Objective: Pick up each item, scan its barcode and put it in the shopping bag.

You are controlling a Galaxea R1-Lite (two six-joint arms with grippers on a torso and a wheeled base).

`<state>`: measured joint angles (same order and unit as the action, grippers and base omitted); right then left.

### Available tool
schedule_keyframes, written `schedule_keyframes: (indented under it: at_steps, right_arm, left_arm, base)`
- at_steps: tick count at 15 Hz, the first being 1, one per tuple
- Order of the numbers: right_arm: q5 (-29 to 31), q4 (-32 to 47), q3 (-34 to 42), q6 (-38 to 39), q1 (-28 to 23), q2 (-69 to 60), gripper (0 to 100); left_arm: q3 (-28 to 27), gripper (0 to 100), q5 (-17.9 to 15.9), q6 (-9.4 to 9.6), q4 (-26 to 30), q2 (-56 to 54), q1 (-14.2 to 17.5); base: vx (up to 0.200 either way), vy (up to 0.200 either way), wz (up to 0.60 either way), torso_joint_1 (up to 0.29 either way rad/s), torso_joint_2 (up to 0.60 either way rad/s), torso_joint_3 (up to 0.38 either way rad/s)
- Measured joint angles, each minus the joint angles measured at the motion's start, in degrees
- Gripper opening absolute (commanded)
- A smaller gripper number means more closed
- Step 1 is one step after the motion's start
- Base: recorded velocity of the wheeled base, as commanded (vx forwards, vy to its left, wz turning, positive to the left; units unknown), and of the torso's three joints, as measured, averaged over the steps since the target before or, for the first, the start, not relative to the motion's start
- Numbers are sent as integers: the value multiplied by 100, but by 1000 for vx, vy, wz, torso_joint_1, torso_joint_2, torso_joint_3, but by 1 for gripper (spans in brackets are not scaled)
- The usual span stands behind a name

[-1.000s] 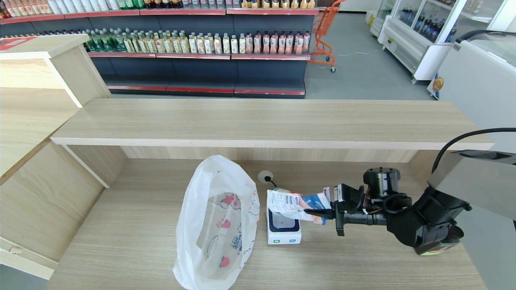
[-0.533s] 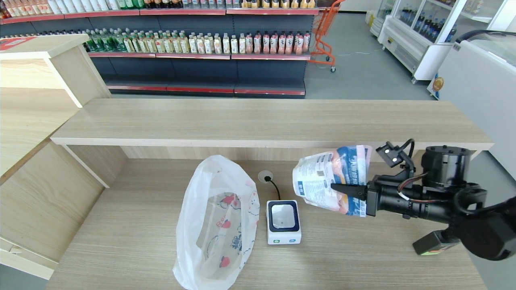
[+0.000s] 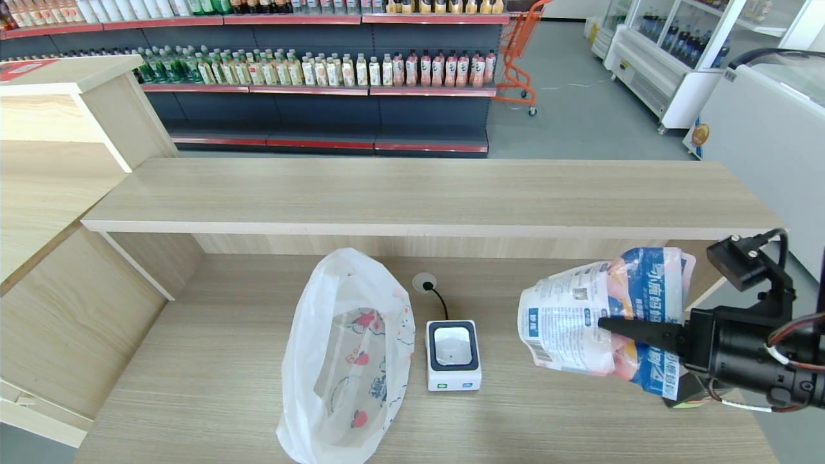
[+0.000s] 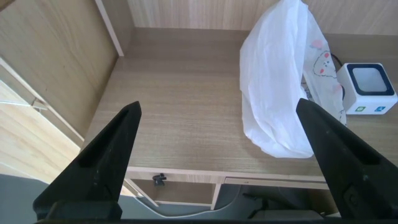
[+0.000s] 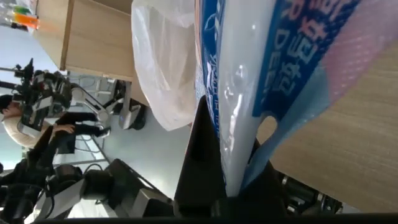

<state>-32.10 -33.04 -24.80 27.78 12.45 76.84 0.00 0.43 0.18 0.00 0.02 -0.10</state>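
The right gripper is clamped on a pack, holding it in the air over the right end of the desk, well to the right of the scanner. The pack's white back panel faces up. It carries a barcode near its lower corner, a small square code higher up, and fine print too small to read. A blue band with large white characters runs down its other side.

The scanner stands just beside the bag, window up, and its cable runs back to a hole in the desk. The bag's mouth gapes; the red shapes on it may be print rather than goods.

A raised ledge walls the desk's far side. The desk's right edge lies under the right gripper.

The left gripper hangs spread wide over the desk's left front.
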Motion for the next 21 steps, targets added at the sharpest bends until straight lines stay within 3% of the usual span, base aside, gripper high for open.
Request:
schedule_keyframes:
  at_steps: [3,11,19,21]
  right_arm:
    - [5,586,127,35,0,-625,0]
    - [16,1353,-461,834,1,-981,0]
    - [108,1694,-808,244,574,161,0]
    - [422,1673,-867,-96,780,709,0]
  left_arm:
    - [0,100,0,0,0,0,0]
    - [0,100,9,-18,0,0,0]
    - [-2,100,4,-2,0,0,10]
    - [-2,100,4,0,0,0,-4]
  base:
    - [0,0,0,0,0,0]
    - [0,200,0,1,2,2]
    - [0,25,0,0,0,0]
    - [0,0,0,0,0,0]
